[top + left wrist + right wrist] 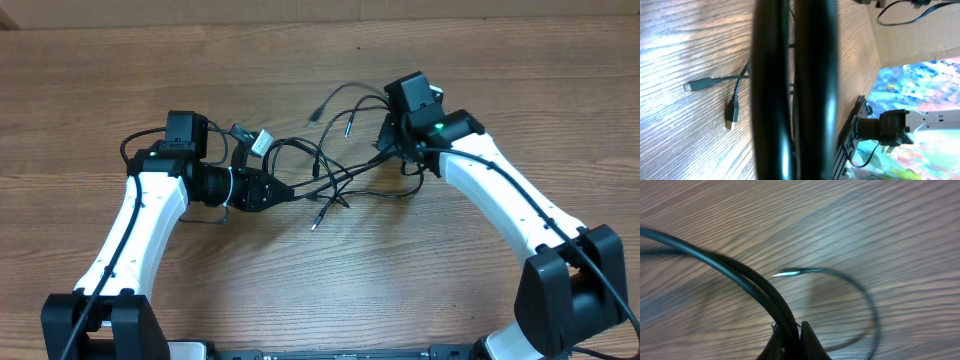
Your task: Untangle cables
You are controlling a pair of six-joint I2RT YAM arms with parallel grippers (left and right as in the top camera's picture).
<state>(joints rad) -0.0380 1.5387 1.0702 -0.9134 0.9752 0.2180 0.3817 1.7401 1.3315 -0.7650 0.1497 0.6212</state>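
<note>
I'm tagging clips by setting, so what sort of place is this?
Probably a robotics lab or test bench: a left arm and a right arm, white with black joints, are mounted at a wood-grain table, with a tangle of thin black cables between them.

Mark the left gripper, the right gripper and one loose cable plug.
left gripper [286, 191], overhead view, between its fingertips.
right gripper [389, 142], overhead view, between its fingertips.
cable plug [731, 119], left wrist view, on its metal tip.
</note>
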